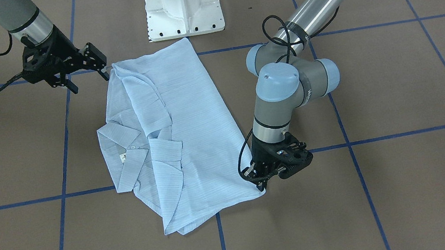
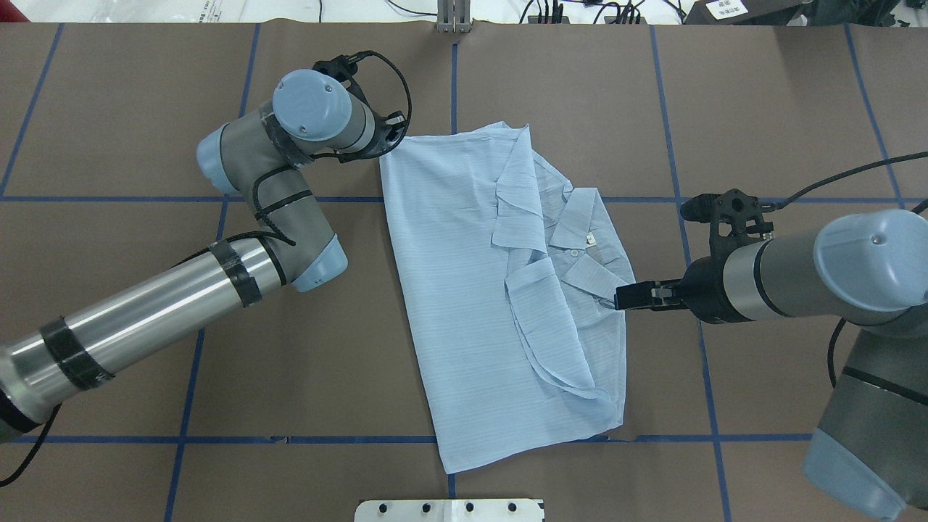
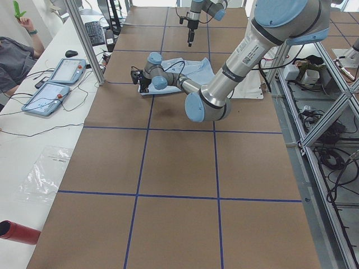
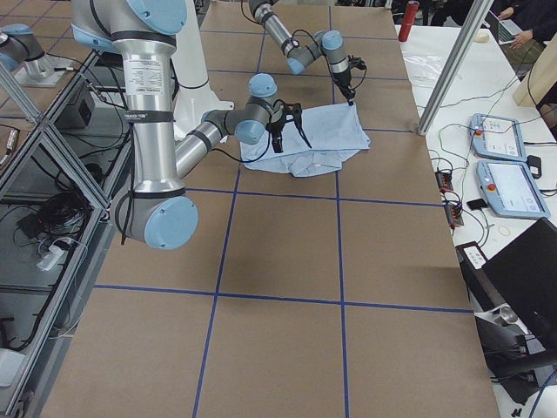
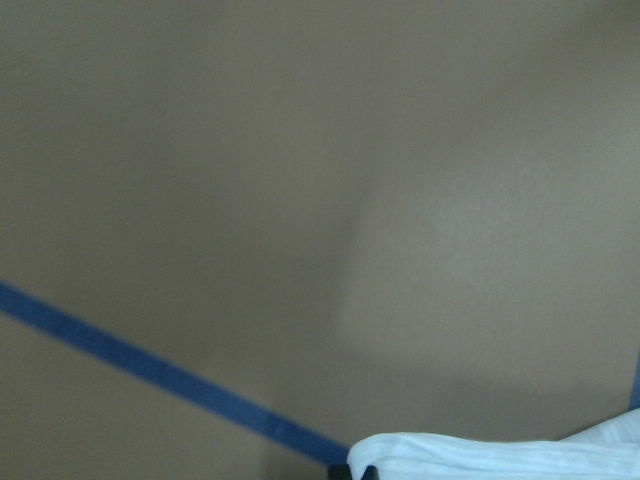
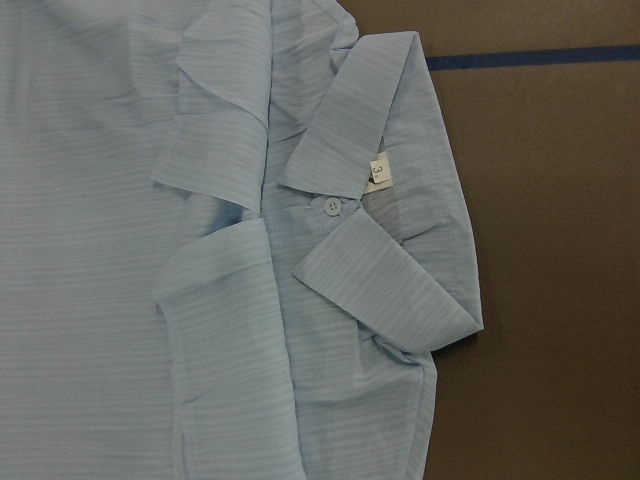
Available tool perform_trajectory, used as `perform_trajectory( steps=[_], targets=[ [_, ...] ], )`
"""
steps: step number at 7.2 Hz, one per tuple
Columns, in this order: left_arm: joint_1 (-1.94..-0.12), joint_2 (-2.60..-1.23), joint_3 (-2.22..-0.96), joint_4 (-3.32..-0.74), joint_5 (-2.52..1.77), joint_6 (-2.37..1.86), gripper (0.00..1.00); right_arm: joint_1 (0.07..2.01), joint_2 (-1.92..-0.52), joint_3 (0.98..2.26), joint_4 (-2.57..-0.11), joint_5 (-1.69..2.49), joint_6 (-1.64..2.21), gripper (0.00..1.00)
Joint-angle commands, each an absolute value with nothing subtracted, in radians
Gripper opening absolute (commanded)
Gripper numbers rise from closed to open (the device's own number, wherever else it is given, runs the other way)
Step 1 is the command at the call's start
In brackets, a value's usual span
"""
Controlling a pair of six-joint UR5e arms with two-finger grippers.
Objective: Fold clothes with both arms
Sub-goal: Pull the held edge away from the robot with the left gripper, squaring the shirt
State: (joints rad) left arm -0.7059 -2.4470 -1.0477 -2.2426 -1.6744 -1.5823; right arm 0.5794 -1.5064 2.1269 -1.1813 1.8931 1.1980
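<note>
1. The shirt (image 2: 464, 304) lies flat and partly folded in the middle of the table. One end is close to the robot-side edge, and the collar (image 2: 580, 217) points toward the table's right end.
2. The left gripper (image 1: 263, 184) is down at the shirt corner nearest the operators' edge, its jaws pinched on that cloth.
3. The right gripper (image 1: 88, 80) hovers by the shirt's right-hand edge, jaws apart, holding nothing.
</note>
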Motion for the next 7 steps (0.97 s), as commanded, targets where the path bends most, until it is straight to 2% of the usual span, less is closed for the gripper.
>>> perform_trajectory(
  steps=[1, 2, 5, 6, 7],
  targets=[
    [-0.709, -2.509, -0.927, -2.406, -1.561, -1.582, 0.0, 0.586, -1.506, 2.12, -1.181, 1.891, 1.2, 1.0],
    [-0.709, -2.514, -0.867, -2.515, -1.515, -1.582, 0.0, 0.586, -1.505, 2.115, -1.181, 1.878, 1.2, 1.0],
    [-0.709, -2.514, -0.85, -2.53, -1.502, -1.565, 0.0, 0.584, -1.503, 2.103, -1.181, 1.871, 1.2, 1.0],
    [-0.709, -2.514, -0.851, -2.53, -1.502, -1.527, 0.6, 0.584, -1.499, 2.102, -1.181, 1.871, 1.2, 1.0],
    [-0.713, -2.513, -0.86, -2.53, -1.503, -1.504, 1.0, 0.583, -1.491, 2.102, -1.181, 1.852, 1.2, 1.0]
  ],
)
